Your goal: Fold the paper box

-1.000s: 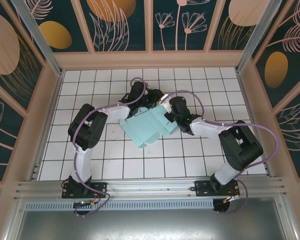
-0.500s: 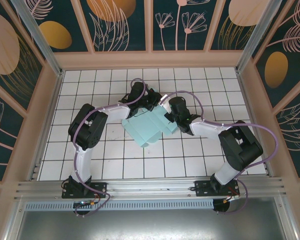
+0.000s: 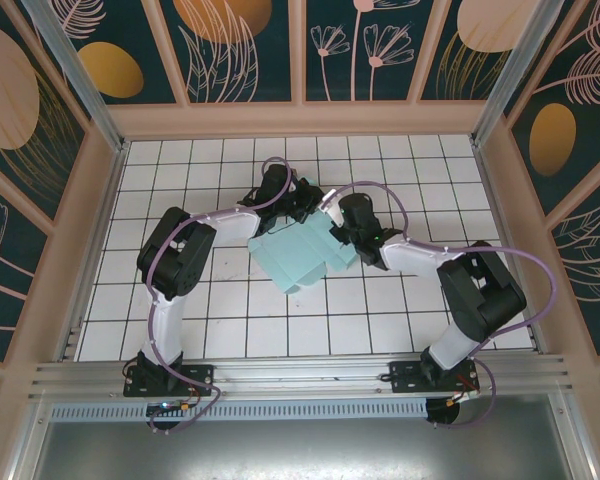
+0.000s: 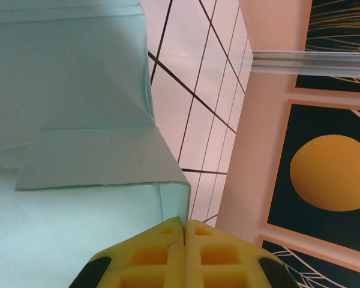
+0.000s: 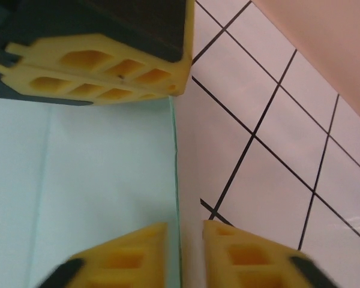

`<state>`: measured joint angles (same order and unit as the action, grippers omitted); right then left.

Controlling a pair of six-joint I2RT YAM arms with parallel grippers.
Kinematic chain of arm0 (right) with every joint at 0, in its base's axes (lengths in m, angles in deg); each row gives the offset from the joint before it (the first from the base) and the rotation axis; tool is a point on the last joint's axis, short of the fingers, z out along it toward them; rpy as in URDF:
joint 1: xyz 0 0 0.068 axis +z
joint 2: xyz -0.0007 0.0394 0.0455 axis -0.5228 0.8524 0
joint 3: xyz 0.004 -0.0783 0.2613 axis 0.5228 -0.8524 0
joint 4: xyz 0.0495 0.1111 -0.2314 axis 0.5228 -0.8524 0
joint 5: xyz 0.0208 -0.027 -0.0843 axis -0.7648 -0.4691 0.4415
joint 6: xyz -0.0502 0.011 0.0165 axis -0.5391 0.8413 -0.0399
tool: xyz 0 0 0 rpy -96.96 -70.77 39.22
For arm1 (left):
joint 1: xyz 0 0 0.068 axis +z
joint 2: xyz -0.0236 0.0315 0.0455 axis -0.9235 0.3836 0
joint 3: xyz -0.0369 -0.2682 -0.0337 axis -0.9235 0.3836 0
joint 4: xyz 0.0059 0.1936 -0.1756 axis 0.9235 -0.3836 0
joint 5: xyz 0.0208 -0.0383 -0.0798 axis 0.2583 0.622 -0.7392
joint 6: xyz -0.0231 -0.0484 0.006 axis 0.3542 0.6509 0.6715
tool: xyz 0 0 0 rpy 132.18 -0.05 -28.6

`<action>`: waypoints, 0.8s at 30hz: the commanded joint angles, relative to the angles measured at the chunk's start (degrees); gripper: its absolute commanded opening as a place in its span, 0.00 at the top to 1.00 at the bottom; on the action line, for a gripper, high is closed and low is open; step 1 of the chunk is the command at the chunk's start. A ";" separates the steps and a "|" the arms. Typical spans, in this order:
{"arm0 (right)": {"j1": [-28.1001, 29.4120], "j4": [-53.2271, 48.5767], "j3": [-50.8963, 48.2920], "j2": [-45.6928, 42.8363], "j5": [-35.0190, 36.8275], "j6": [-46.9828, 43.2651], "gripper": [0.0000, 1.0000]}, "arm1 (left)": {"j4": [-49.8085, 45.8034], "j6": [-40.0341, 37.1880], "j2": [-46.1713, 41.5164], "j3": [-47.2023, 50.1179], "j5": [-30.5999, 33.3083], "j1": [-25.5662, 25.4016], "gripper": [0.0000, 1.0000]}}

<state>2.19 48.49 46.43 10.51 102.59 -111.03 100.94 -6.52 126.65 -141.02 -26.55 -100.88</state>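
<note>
From above, the white tiled bench (image 3: 180, 320) sits inside flower-painted walls (image 3: 250, 50). The paper box (image 3: 298, 258) lies mid-bench, touching the left tool (image 3: 305, 208) and right tool (image 3: 333, 228).

Left wrist: the left tool (image 4: 184, 231) is squeezed together on the box's edge.

Right wrist: the right tool (image 5: 185, 234) is slightly apart around the box's thin edge.
</note>
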 commanded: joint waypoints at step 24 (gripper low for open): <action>-1.27 -3.24 2.83 1.32 6.34 -4.07 0.69 | -2.14 -0.27 2.30 -2.70 -1.01 -0.15 1.00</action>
<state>-0.41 44.95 47.63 10.75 103.09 -112.76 100.28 -6.52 127.48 -142.23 -26.77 -100.99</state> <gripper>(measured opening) 0.307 0.041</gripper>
